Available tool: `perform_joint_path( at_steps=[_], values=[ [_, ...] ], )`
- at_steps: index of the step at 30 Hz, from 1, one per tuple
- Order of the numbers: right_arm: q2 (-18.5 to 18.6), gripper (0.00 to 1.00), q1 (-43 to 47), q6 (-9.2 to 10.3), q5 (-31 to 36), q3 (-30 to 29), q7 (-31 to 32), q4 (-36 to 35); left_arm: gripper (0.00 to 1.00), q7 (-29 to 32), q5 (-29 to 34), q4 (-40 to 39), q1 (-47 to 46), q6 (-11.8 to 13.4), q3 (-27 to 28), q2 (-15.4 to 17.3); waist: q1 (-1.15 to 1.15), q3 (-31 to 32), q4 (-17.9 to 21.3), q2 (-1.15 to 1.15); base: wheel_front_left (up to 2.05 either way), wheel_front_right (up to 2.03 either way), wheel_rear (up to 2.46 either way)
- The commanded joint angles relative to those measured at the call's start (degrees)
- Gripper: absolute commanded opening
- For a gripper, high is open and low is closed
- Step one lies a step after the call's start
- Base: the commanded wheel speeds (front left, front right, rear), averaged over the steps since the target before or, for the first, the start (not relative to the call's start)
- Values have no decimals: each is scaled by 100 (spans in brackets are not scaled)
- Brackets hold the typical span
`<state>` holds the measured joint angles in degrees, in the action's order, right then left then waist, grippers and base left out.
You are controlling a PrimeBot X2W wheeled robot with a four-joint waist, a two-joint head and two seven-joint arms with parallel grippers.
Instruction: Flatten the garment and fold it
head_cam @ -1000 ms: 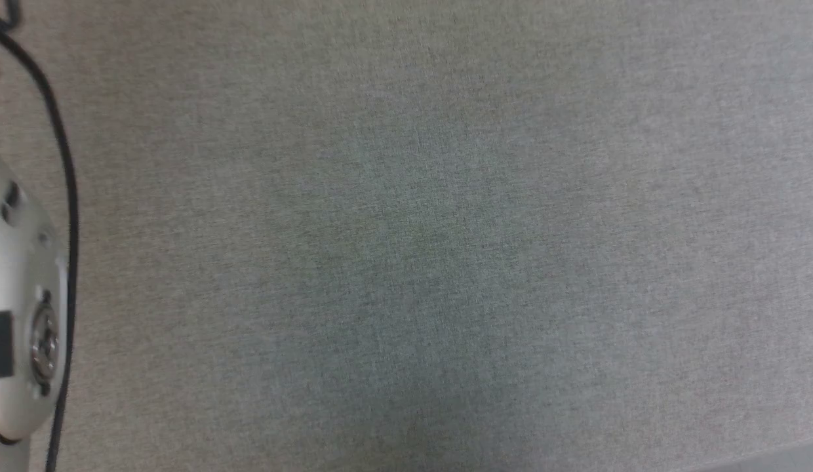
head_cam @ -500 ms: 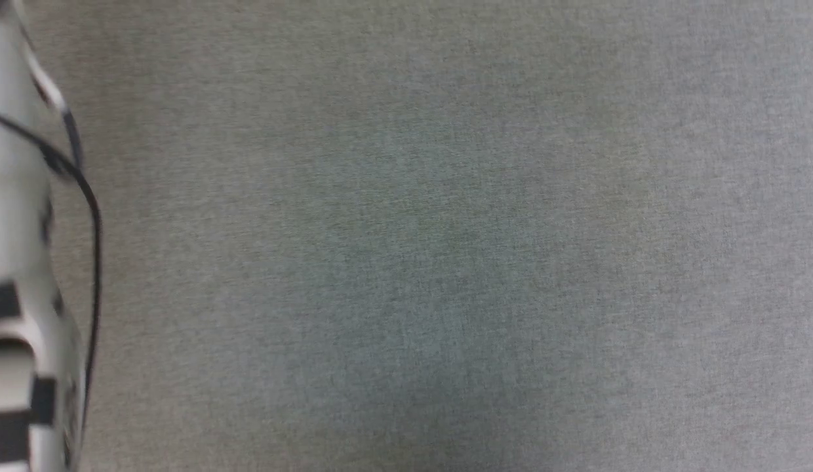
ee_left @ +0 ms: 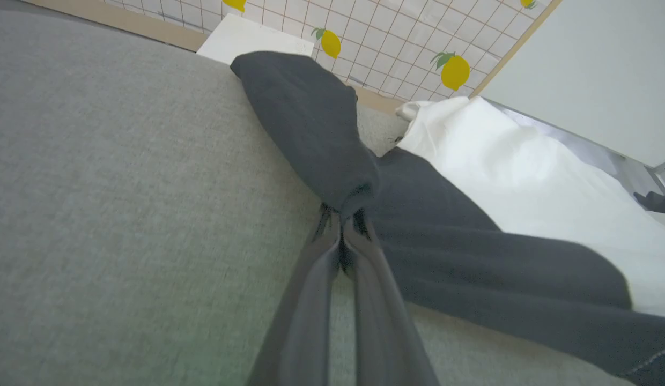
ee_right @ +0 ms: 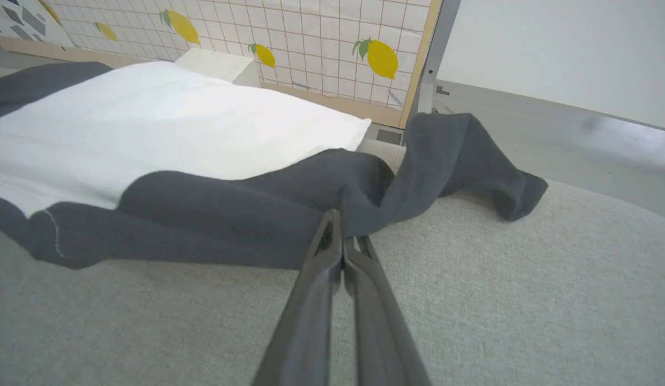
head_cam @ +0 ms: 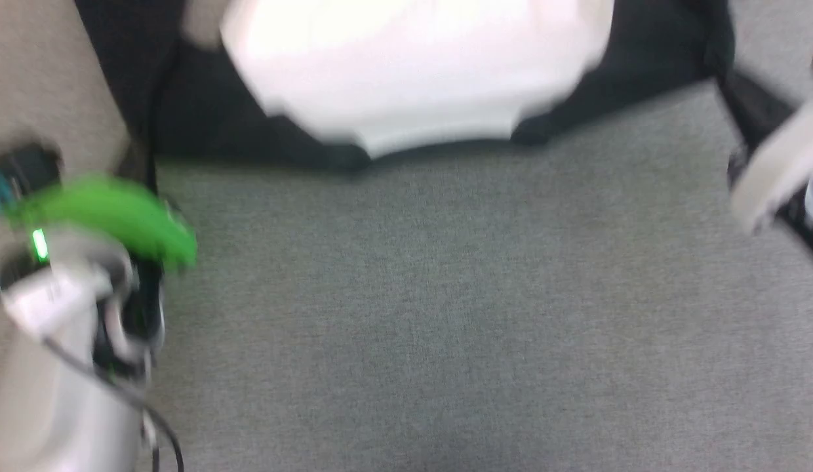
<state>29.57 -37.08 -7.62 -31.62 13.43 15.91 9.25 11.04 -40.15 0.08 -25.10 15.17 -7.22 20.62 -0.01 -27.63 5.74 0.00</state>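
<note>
Currently, left tool [ee_left: 340, 230] and right tool [ee_right: 343, 241] each pinch a black sleeve of the garment [ee_left: 525, 177], its white body beyond them; the arms have come down, bringing it into the head camera's view.

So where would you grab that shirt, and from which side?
Take the shirt by its black sleeves, coming in low over the grey surface from the robot's side. Each sleeve bunches into a raised fold that is easy to pinch; the white body lies flat.

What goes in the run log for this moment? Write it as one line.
left gripper: shut on black sleeve | right gripper: shut on other black sleeve | shirt: unfolded on grey fabric surface
</note>
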Motion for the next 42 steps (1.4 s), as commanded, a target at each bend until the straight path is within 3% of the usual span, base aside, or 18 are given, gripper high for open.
perform_joint_path(
  at_steps=[1, 9, 15, 21, 27, 35, 36, 37, 38, 39, 42],
  values=[
    [-36, 0, 417, 13, 41, -202, 43, -164, 0, 47, -107, -192, 440, 117, 78, 61, 1, 543, -76, 0, 0, 0, 0],
    [-862, 0, 2608, 13, 428, -1429, 482, -1115, 0, 415, -493, -1082, 2334, 397, 86, -47, 1, 1192, -265, 0, 0, 0, 0],
    [-1405, 0, 3603, 13, 636, -1986, 1047, -1792, 0, 518, -631, -1381, 3101, 508, 189, 3, 1, 1435, -383, 0, 0, 0, 0],
    [-1677, 0, 4363, 13, 1016, -2283, 1885, -2202, 0, 586, -756, -1525, 3716, 586, 158, -78, 1, 1546, -424, 0, 0, 0, 0],
    [-1967, 0, 4734, 13, 1323, -2256, 2240, -2002, 0, 439, -841, -1110, 3807, 376, -11, -268, 1, 1562, -434, 0, 0, 0, 0],
    [-2221, 0, 4559, 13, 1579, -2054, 1660, -1075, 0, 19, -967, -198, 3470, -14, -219, -722, 1, 1572, -388, 0, 0, 0, 0],
    [-2262, 0, 4540, 13, 1576, -2017, 1584, -952, 6, -58, -947, -78, 3424, -43, -238, -766, 1, 1586, -383, 0, 0, 0, 0],
    [-2280, 0, 4525, 13, 1569, -1979, 1514, -881, 46, -108, -937, 6, 3395, -64, -253, -799, 1, 1600, -381, 0, 0, 0, 0],
    [-2296, 80, 4517, 13, 1546, -1935, 1417, -818, 100, -130, -930, 103, 3367, -101, -290, -824, 1, 1623, -379, 0, 0, 0, 0],
    [-2303, 100, 4528, 13, 1523, -1912, 1367, -771, 100, -142, -923, 167, 3348, -132, -318, -834, 1, 1646, -381, 0, 0, 0, 0],
    [-2324, 100, 4599, 13, 1501, -1981, 1066, -793, 100, -157, -924, 257, 3329, -192, -371, -854, 1, 1756, -396, 0, 0, 0, 0]
  ],
)
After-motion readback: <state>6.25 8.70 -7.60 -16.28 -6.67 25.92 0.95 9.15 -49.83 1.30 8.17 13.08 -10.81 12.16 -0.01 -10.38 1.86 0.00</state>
